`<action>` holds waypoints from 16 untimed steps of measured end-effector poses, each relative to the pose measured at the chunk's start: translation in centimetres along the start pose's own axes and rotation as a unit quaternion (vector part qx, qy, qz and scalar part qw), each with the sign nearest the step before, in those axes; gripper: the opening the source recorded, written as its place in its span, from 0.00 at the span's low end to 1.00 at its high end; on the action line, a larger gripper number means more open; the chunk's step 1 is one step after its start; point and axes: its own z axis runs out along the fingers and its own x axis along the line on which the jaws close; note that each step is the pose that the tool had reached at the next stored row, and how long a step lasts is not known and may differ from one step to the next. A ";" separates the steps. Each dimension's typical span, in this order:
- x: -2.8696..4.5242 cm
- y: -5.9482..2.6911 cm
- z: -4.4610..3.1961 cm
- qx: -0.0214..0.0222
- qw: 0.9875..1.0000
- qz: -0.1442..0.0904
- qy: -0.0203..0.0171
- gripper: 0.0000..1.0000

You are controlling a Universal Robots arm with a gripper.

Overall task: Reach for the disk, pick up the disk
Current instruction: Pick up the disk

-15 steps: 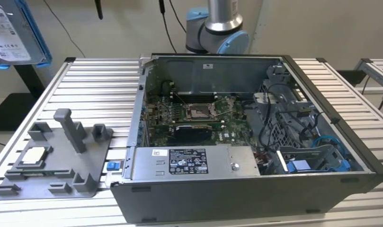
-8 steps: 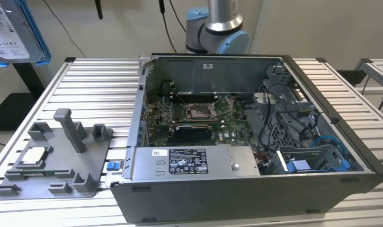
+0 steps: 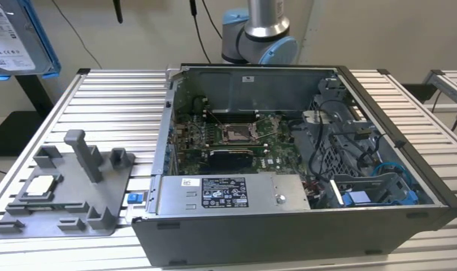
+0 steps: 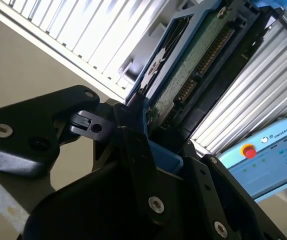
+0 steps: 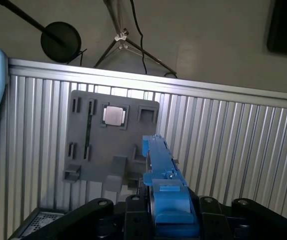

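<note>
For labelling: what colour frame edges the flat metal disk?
Blue; the plastic frame shows best in the first wrist view.

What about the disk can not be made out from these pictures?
- Exterior view: the picture's top and left edges cut off the disk.
- First wrist view: the disk stands edge-on, so its label face is hidden.
- Second wrist view: the gripper covers the disk's near end.
</note>
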 end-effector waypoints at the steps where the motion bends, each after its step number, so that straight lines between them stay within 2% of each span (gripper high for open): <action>1: 0.00 0.00 0.00 0.000 1.000 0.000 0.000 0.00; 4: 0.00 -0.12 0.01 0.000 1.000 0.000 0.000 0.00; 7: 0.06 -0.66 0.05 0.000 1.000 0.000 0.000 0.00; 16: 0.33 -3.17 0.25 0.000 1.000 0.000 0.000 0.00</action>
